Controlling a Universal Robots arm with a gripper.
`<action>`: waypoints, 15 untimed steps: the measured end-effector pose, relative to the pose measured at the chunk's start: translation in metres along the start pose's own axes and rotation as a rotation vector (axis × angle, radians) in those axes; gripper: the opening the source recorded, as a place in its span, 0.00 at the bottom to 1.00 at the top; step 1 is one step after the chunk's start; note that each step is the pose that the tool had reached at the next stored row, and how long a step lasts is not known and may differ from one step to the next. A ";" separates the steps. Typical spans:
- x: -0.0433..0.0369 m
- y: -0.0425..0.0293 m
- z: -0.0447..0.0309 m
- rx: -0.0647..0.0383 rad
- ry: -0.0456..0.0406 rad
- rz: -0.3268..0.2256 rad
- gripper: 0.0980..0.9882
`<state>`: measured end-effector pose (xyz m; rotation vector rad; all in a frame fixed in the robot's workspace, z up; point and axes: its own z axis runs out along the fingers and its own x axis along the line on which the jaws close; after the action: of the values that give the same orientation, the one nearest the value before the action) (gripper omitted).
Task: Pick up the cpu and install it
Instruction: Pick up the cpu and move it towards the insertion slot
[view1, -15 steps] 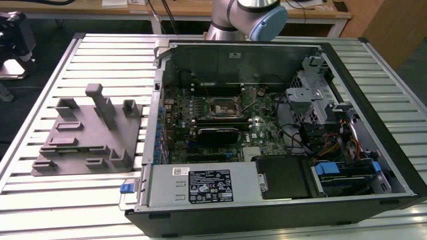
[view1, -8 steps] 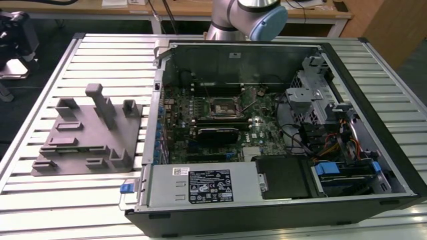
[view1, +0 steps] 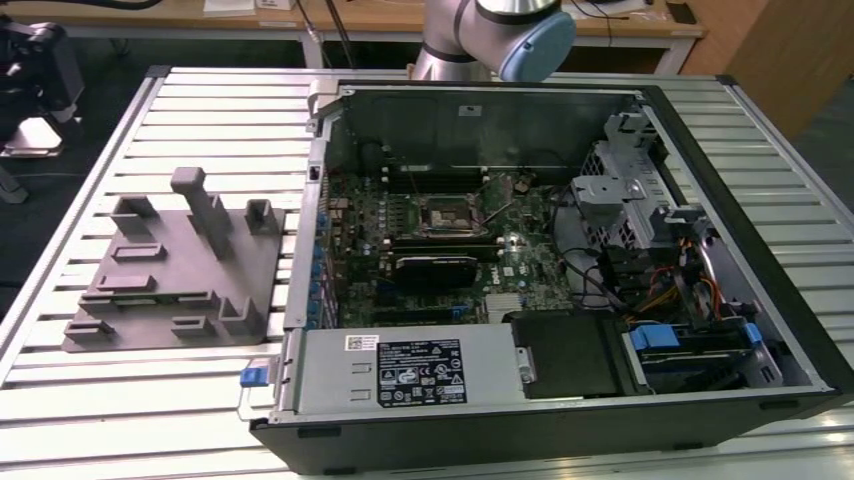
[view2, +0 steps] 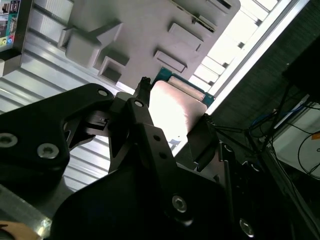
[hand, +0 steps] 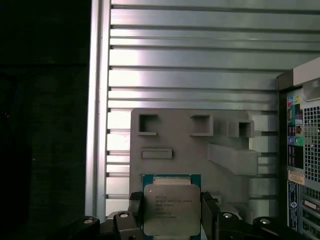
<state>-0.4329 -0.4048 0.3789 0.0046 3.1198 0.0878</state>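
The hand (hand: 171, 216) is closed on the cpu (hand: 171, 207), with its fingers (hand: 209, 212) clamping two opposite edges. The chip is held over the near edge of the grey fixture (hand: 195, 145), apparently clear of it.

Handling, as judged: light, rigid, with a delicate underside, so the edge hold is sound.

Appearance: small flat square, pale silvery lid, green border.

The open computer case (view1: 534, 250) stands beside the fixture, on the exterior view's right.
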 end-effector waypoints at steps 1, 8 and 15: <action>-0.0006 0.0001 0.0000 0.000 0.0000 0.000 0.50; -0.0044 0.0008 0.0001 0.000 0.0000 0.000 0.50; -0.0084 0.0016 0.0003 0.000 -0.0001 0.000 0.50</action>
<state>-0.4245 -0.4032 0.3789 0.0046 3.1197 0.0878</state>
